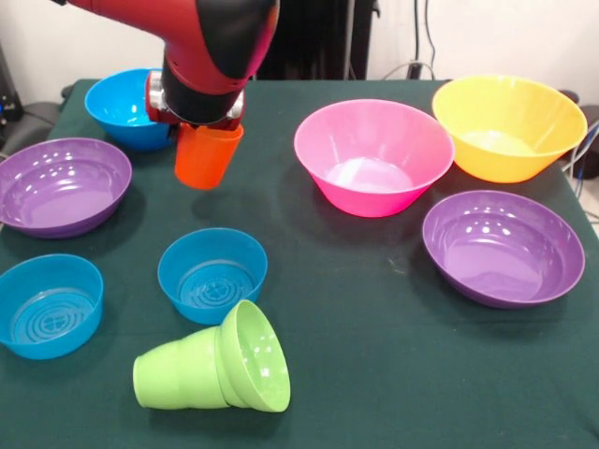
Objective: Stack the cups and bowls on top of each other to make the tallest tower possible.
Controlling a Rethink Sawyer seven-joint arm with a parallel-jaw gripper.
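So the hand (208, 126) is up off the desk (374, 374) with the orange cup (206, 154) hanging from its underside. The cup sits slightly tilted, rim up inside the hand, base pointing down, and it's clear of the cloth. The hand is closed on that cup, though the actual fingers are mostly hidden behind the red and black arm (201, 47).

Taking the orange cup as the landmark: right behind it and a bit to the left is a blue bowl (126, 108), partly covered by the arm. Left of the cup and a touch nearer the camera is a shallow purple bowl (64, 185), upright on the green cloth. Straight in front of the cup is another blue bowl (212, 274), and further left of that one is a third blue bowl (50, 305), both upright, both showing ridged rings in the bottom.

Nearest the camera, in front of the cup, the lime green cup (178, 374) lies on its side with the small lime green bowl (255, 357) jammed over its end, mouth facing right.

To the right of the orange cup there's the big pink bowl (373, 156), upright. Past that is the yellow-orange bowl (510, 126), just beside the pink one. In front of those two is the second purple bowl (504, 247), near the desk's right edge.

No tower here, every bowl sits on its own.
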